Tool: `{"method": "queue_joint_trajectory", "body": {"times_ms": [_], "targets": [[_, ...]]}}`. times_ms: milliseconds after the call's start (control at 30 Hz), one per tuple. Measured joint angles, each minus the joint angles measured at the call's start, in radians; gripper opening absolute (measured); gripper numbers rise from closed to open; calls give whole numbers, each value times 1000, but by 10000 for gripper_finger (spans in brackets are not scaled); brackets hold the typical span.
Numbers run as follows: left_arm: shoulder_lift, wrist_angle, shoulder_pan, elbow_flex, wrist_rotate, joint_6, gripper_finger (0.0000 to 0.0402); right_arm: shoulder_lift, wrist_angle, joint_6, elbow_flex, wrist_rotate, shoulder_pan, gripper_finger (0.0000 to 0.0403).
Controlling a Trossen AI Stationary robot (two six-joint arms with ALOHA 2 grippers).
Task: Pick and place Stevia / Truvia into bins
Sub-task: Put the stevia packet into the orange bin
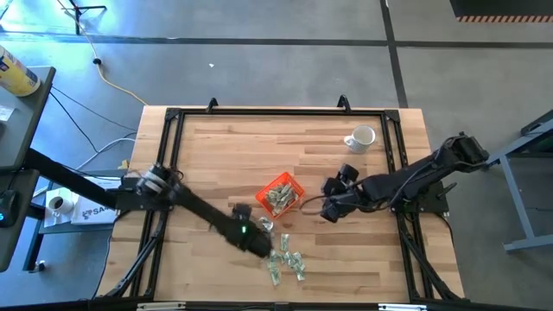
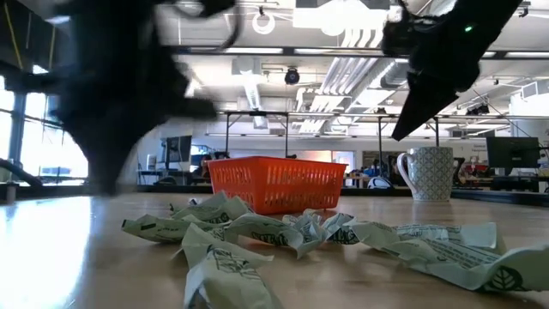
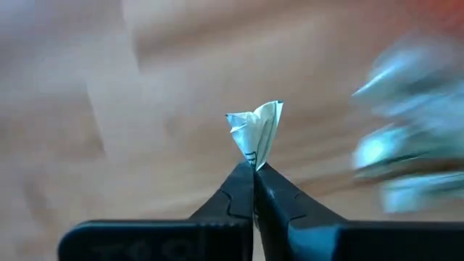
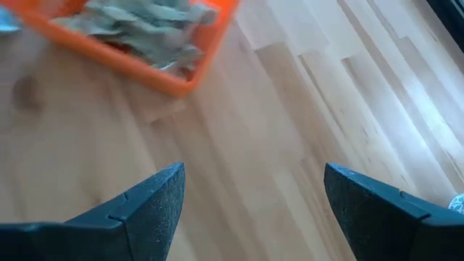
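Note:
My left gripper [image 3: 254, 168] is shut on one crumpled pale green and white Stevia sachet [image 3: 257, 130]. In the high view it [image 1: 259, 231] hangs left of the orange tray [image 1: 295, 185] and a loose pile of sachets [image 1: 285, 263] near the table's near edge. The tray holds several sachets [image 4: 145, 22]. My right gripper [image 4: 250, 196] stands open just right of the tray [image 4: 181, 80], above bare wood, with nothing between its fingers. In the low view the pile [image 2: 300, 236] lies in front of the tray [image 2: 274, 184]. My left gripper pinches the sachet's lower edge [image 3: 251, 156] between its two fingertips. The rest of the sachet sticks out past the tips, crumpled. The wood behind it is blurred, so I cannot tell whether the sachet is clear of the table.
A white mug [image 1: 361, 138] stands at the far right of the table, also in the low view [image 2: 426, 173]. A black frame [image 1: 276, 111] runs round the wooden top. Bare wood lies left of and beyond the tray.

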Motion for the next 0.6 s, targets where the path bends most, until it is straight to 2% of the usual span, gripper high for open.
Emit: {"method": "queue_joint_trajectory", "body": {"times_ms": [100,167,367,467,600], "targets": [[-76,-15,52,27,-93,163,40,-16,-28,61,0,38,64,318],[-103,73,92,40,-146,321,30,-24,-63,119,0,67,100,318],[-98,281,261,47,-154,704,31,-29,-197,335,0,84,186,318],[-78,307,326,44,-127,731,83,-29,-217,407,0,71,208,318],[-86,302,374,45,-4,756,185,-29,-211,472,0,50,224,318]]}}
